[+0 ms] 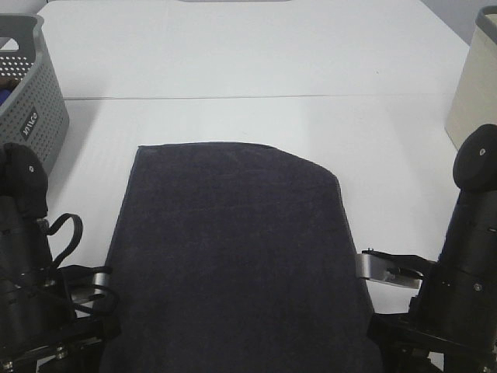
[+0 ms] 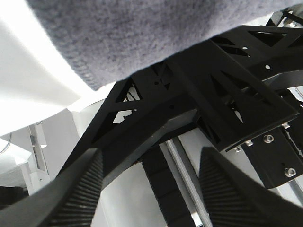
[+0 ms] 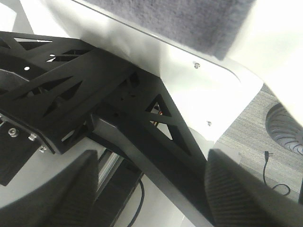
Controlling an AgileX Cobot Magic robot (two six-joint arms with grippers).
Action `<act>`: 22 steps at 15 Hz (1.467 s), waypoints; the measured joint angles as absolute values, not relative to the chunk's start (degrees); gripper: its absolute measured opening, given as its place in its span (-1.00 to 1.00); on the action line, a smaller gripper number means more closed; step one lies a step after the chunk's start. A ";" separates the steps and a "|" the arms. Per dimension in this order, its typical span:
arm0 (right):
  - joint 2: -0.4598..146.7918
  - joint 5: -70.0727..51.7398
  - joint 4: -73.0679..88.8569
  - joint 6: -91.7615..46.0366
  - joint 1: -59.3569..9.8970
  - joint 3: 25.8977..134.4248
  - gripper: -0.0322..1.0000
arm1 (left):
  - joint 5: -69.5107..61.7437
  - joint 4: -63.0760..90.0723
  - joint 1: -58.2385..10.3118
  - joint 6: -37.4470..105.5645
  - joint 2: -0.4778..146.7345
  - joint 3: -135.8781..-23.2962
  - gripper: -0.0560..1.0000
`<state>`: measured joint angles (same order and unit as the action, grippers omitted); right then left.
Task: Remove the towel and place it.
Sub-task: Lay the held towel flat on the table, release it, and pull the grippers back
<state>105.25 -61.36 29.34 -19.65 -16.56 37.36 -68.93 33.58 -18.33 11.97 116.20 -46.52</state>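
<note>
Towel (image 1: 233,256) flat on bench (image 1: 233,70); my left pincer (image 2: 151,189) and right pincer (image 3: 149,189) gape empty (withdraw clear of its hem).

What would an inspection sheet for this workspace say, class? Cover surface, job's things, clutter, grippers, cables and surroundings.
Surface: white table, with a seam across it.
Job's things: dark towel spread flat on the table, not held.
Clutter: grey perforated basket at far left; beige bin at far right.
Grippers: left gripper and right gripper both open, with nothing between the jaws.
Cables: black cable looped beside the left arm.
Surroundings: grey wood-grain floor below the table.
</note>
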 joint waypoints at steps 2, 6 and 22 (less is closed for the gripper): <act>105.25 -61.59 29.85 -19.65 -16.56 37.36 0.29 | -68.93 33.92 -18.33 11.75 115.97 -46.52 0.23; 102.56 -62.68 30.02 -19.65 -16.56 37.41 0.29 | -68.93 34.03 -18.33 8.65 108.75 -46.41 0.23; 81.93 -51.11 14.27 -11.06 -4.30 61.25 0.53 | -61.54 7.39 -17.42 1.03 97.23 -77.92 0.36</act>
<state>81.93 -51.11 14.27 -11.06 -4.30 61.25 -61.54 7.39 -17.42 1.03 97.23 -77.92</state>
